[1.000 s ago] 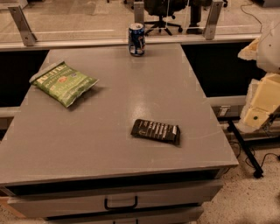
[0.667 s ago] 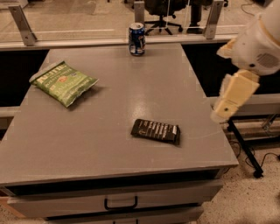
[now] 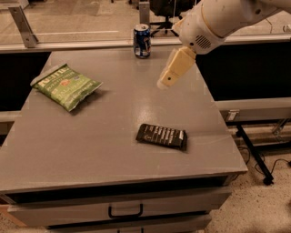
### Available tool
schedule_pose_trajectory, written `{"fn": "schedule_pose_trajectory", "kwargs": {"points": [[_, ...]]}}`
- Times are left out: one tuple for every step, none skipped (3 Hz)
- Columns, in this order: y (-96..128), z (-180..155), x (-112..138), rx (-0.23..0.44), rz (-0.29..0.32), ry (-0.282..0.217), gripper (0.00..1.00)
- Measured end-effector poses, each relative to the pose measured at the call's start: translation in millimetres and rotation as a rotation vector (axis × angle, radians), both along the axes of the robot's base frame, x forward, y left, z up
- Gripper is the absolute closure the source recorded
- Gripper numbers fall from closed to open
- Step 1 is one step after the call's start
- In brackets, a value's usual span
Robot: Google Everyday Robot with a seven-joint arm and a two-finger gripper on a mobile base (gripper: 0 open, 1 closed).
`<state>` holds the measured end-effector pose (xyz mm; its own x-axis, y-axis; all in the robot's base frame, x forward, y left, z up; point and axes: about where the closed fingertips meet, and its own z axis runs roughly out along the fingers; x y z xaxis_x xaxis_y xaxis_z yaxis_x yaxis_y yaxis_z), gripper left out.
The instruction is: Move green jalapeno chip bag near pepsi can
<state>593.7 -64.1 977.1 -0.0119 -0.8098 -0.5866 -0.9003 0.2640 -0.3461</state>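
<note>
Grey table (image 3: 91, 150), drawer (image 3: 182, 205) with black handle (image 3: 125, 212) below; speckled floor (image 3: 259, 211) right; office chair (image 3: 167, 8) behind.

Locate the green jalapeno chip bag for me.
In the camera view, the green jalapeno chip bag lies on the left side of the table, forward-left of the pepsi can at the back edge. The gripper hovers to its right, near the can.

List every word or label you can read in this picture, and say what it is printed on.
green jalapeno chip bag: white lettering, too blurred to read.
pepsi can: markings, no legible words.
black packet: white print, too small.
gripper, hanging over the table: no text.
</note>
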Motion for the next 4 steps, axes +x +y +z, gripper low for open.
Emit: {"fn": "schedule_pose_trajectory", "kwargs": {"points": [[0.1,0.0,0.0,0.0,0.0,0.0,0.0],[13.7,-7.1,9.9,0.017,0.005,-0.012,0.0],[71.1,-32.3,34.2,0.121,0.052,0.001,0.0],[141.3,-51.1,57.8,0.24,0.126,0.019,0.0]]}}
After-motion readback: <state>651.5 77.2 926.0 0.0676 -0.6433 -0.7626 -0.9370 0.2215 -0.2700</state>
